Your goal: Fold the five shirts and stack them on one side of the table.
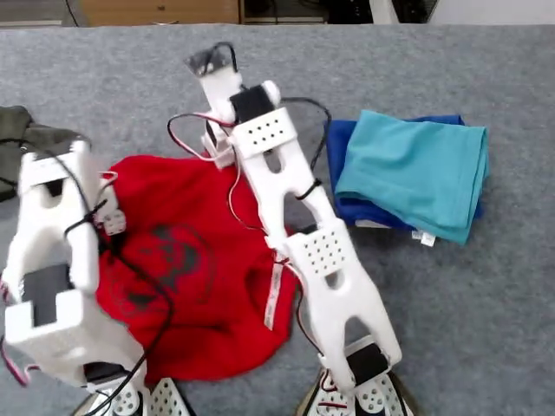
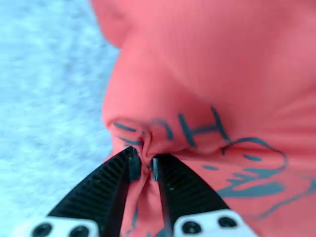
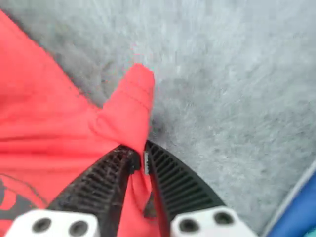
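A red shirt (image 1: 195, 269) with a dark print lies crumpled on the grey table between the two white arms. My left gripper (image 2: 143, 165) is shut on a pinched fold of the red shirt (image 2: 207, 74) beside its print. My right gripper (image 3: 140, 159) is shut on an edge of the red shirt (image 3: 44, 123), with a flap sticking up past its tips. In the high view the left arm (image 1: 52, 260) stands over the shirt's left side and the right arm (image 1: 295, 217) along its right side. A teal shirt (image 1: 416, 169) lies folded on a blue one (image 1: 342, 147) at the right.
A dark green garment (image 1: 22, 139) lies bunched at the table's left edge. Bare grey carpet-like table surface (image 1: 486, 312) stretches to the right front and along the back. Wires hang around both arms.
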Robot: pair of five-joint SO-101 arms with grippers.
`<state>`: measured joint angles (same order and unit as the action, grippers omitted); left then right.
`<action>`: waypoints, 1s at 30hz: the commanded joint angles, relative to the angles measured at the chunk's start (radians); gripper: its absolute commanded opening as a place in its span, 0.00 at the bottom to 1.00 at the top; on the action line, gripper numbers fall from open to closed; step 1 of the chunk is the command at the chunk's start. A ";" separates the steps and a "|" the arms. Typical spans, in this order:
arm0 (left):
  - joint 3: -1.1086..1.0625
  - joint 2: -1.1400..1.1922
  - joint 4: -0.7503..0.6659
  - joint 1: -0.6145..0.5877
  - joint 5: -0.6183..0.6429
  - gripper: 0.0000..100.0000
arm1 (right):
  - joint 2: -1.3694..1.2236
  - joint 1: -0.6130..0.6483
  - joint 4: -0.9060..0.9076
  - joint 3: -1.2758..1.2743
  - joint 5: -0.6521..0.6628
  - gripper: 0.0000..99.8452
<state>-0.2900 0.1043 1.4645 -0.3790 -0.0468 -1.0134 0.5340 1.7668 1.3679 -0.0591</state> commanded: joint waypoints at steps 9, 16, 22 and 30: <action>-0.207 -0.346 0.123 -0.336 -0.259 0.02 | 0.193 0.151 0.020 -0.177 -0.014 0.19; -0.213 -0.355 0.101 -0.591 -0.262 0.02 | 0.193 0.162 0.014 -0.223 0.026 0.39; -0.216 -0.358 0.091 -0.592 -0.264 0.02 | 0.145 0.094 -0.069 -0.234 0.020 0.39; -0.143 -0.358 0.158 -0.569 -0.285 0.02 | 0.028 0.124 -0.322 -0.236 -0.126 0.39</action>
<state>-0.4925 -0.2194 1.6057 -0.9513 -0.3261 -0.9782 0.6368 1.5259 1.1301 -0.1220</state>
